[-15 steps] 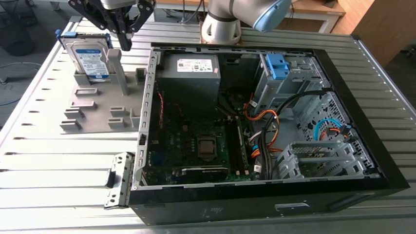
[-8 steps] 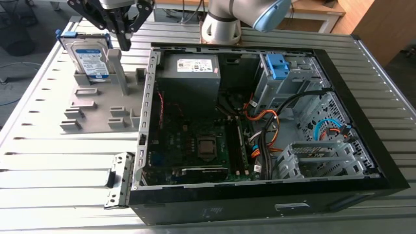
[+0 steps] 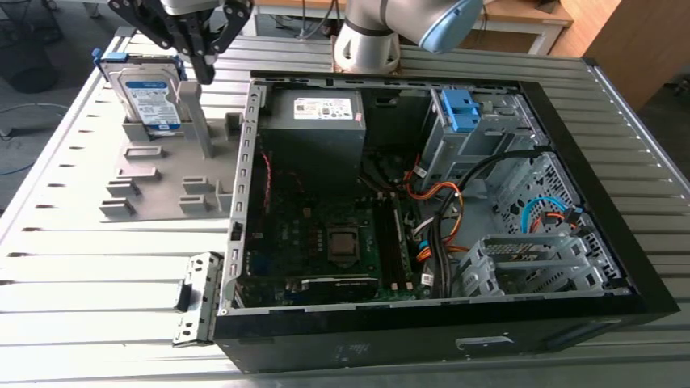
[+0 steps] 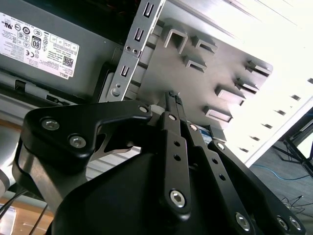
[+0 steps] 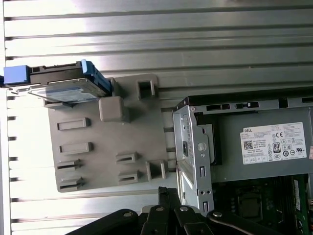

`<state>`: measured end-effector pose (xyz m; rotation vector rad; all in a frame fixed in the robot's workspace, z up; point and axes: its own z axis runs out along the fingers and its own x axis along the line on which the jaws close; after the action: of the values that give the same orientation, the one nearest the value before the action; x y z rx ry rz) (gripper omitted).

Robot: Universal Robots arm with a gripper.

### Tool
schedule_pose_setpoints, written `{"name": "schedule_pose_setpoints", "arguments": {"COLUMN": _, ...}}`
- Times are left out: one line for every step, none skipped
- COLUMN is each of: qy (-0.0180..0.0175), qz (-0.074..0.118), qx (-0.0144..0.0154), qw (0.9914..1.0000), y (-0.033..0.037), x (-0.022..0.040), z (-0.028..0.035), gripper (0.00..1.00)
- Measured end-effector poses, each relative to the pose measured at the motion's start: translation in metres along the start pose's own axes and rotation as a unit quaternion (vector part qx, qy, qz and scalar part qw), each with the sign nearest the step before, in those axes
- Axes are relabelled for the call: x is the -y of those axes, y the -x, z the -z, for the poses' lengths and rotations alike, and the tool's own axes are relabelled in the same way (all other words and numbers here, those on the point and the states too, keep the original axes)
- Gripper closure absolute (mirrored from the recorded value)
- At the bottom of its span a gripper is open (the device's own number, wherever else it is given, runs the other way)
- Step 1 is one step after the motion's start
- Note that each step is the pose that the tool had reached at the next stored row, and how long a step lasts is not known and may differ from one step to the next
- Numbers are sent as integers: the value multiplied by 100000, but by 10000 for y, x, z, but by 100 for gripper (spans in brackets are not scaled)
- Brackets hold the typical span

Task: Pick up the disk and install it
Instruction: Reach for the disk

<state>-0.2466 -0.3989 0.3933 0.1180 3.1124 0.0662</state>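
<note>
**Over the grey holder, beside the open case: gripper closed and empty, disk parked upright**

On the slatted table [image 3: 76, 267], at the exterior view's left of the open computer case [image 3: 431, 343], a grey holder plate [image 3: 151, 190] is laid flat. The disk [image 3: 149, 97] is stood on edge at the plate's far end, and its white-and-blue label and blue bracket are seen face-on in the exterior view. In the first wrist view the disk [image 5: 63, 87] is seen from above, as a black edge and a slanted silver face between blue bracket ends.

The gripper [image 3: 203, 77] is held above the plate, just beside the disk on the exterior view's right and apart from it. Its fingertips are drawn together and nothing is gripped between them. The closed tips are confirmed in both wrist views [image 4: 172, 95] [image 5: 168, 193], where they are set over the plate [image 4: 195, 73] [image 5: 98, 161].

The inside of the case is laid out in the exterior view, with a motherboard [image 3: 323, 234] and a blue latch piece [image 3: 458, 109]. The grey power-supply box [image 3: 318, 121] is seen in both wrist views [image 4: 44, 49] [image 5: 264, 147] at the case's corner.
</note>
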Motion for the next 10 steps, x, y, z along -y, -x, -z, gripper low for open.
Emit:
{"name": "schedule_pose_setpoints", "arguments": {"qy": -1, "qz": -3, "qx": -2, "qw": 100000, "y": -7, "x": 1, "z": 0, "gripper": 89}}
{"name": "schedule_pose_setpoints", "arguments": {"qy": 2, "qz": 1, "qx": -1, "qw": 100000, "y": -14, "x": 1, "z": 0, "gripper": 89}}
{"name": "schedule_pose_setpoints", "arguments": {"qy": -1, "qz": 3, "qx": -3, "qw": 100000, "y": -18, "x": 1, "z": 0, "gripper": 89}}
{"name": "schedule_pose_setpoints", "arguments": {"qy": 1, "qz": 3, "qx": -2, "qw": 100000, "y": -22, "x": 2, "z": 0, "gripper": 89}}
{"name": "schedule_pose_setpoints", "arguments": {"qy": 0, "qz": 9, "qx": -4, "qw": 100000, "y": -23, "x": 2, "z": 1, "gripper": 89}}
{"name": "schedule_pose_setpoints", "arguments": {"qy": -1, "qz": 7, "qx": -4, "qw": 100000, "y": -26, "x": 2, "z": 1, "gripper": 89}}
{"name": "schedule_pose_setpoints", "arguments": {"qy": 0, "qz": 3, "qx": -4, "qw": 100000, "y": -30, "x": 2, "z": 1, "gripper": 89}}
{"name": "schedule_pose_setpoints", "arguments": {"qy": 0, "qz": 3, "qx": -5, "qw": 100000, "y": -32, "x": 2, "z": 1, "gripper": 89}}
{"name": "schedule_pose_setpoints", "arguments": {"qy": 0, "qz": 9, "qx": -4, "qw": 100000, "y": -33, "x": 3, "z": 1, "gripper": 89}}
{"name": "schedule_pose_setpoints", "arguments": {"qy": 1, "qz": 4, "qx": -1, "qw": 100000, "y": -35, "x": 3, "z": 1, "gripper": 89}}
